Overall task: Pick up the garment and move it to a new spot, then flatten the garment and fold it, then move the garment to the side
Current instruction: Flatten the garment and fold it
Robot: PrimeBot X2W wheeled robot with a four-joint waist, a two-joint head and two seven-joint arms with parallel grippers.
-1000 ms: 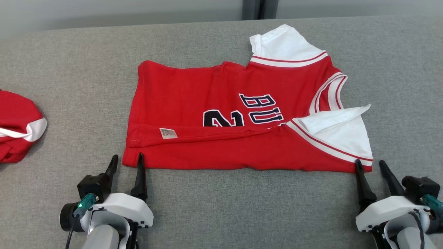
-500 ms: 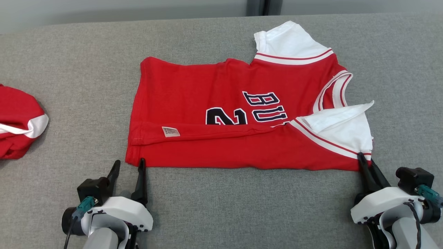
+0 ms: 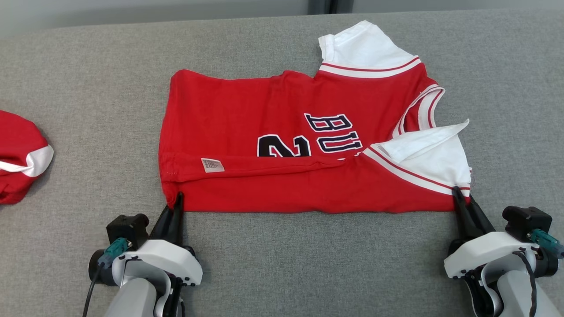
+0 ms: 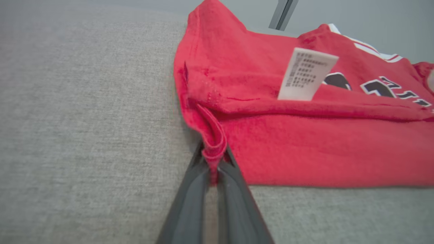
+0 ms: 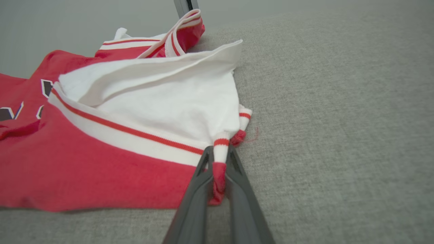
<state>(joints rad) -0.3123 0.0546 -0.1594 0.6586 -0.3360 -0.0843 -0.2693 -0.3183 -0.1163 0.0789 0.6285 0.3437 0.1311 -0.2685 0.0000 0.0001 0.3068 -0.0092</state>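
- Left jaws clamped on garment (image 3: 242,110) hem corner, right jaws on sleeve corner.
- Open counter (image 3: 308,264) around every edge.
- One garment, one red bundle (image 3: 17,154) far left.

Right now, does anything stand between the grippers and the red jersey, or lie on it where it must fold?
Nothing visible does. Both the left gripper and the right gripper pinch the jersey at its near corners, and nothing lies on it. Another red garment lies apart at the far left.
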